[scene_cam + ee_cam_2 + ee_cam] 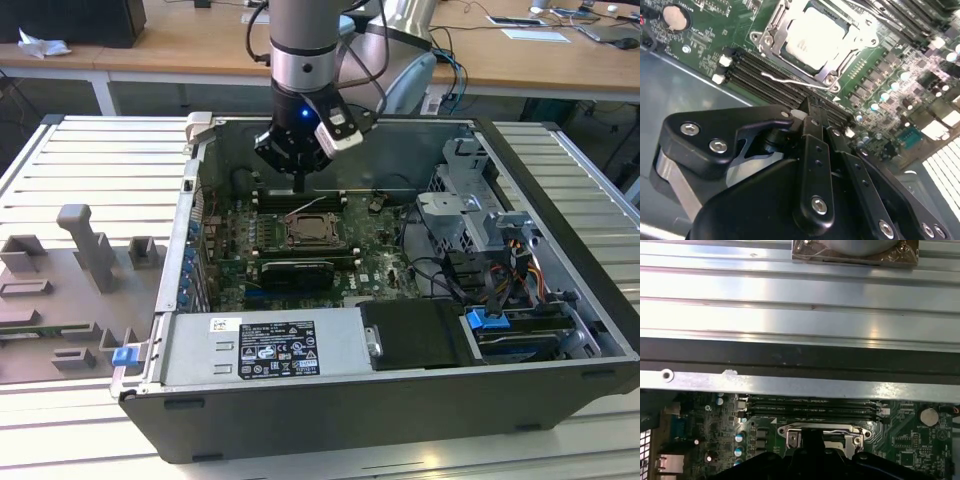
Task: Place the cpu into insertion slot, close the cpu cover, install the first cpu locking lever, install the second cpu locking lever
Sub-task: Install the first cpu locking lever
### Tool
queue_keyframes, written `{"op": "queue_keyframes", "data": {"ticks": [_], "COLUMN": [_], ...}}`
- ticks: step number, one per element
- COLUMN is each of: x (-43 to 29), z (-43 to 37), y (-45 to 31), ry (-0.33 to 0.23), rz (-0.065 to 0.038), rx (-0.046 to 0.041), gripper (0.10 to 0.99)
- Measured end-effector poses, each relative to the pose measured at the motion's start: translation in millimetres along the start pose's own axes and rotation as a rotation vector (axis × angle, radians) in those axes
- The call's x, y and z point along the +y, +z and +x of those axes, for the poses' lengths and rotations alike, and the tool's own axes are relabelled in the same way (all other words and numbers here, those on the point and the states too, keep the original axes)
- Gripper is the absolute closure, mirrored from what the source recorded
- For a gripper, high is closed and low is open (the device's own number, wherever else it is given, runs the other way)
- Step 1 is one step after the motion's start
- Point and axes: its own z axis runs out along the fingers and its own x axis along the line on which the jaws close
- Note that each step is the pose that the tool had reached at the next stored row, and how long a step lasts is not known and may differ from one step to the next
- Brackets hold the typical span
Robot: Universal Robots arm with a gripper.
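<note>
Black gripper housing sits closest to the lens in the second wrist view, its fingers [812, 117] drawn together into 1 narrow tip with nothing between them. That tip hovers just beside the insertion slot [812, 42], at the edge nearest the long black memory slots [765, 75]. The cpu [812, 37] lies flat in the slot, pale face up, and the cpu cover [852, 35] frames it, lying down around it. A thin wire locking lever [795, 80] runs along the slot's near edge, between the slot and the memory slots. In the exterior view the gripper [300, 183] points down into the open computer case [300, 420], above the slot [316, 230] on the green motherboard [385, 250]. The case rests on a ribbed metal table [90, 160].
</note>
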Motion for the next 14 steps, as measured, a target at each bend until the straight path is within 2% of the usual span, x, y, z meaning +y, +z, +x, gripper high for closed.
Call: {"op": "queue_keyframes", "data": {"ticks": [2,4,7,10,14], "x": [-0.2,-0.5,0.2,0.8,2.2], "z": [-3.1,-9.5,-12.3,-14.7,-17.5], "y": [3.6,8.8,15.5,18.1,22.0], "ry": [0.000,0.000,-0.020,-0.023,-0.024], "rz": [0.000,0.000,-0.002,-0.009,-0.010], "rx": [0.0001,0.0001,0.0013,0.0012,0.0012], "gripper": [0.980,0.980,0.980,0.980,0.980]}}
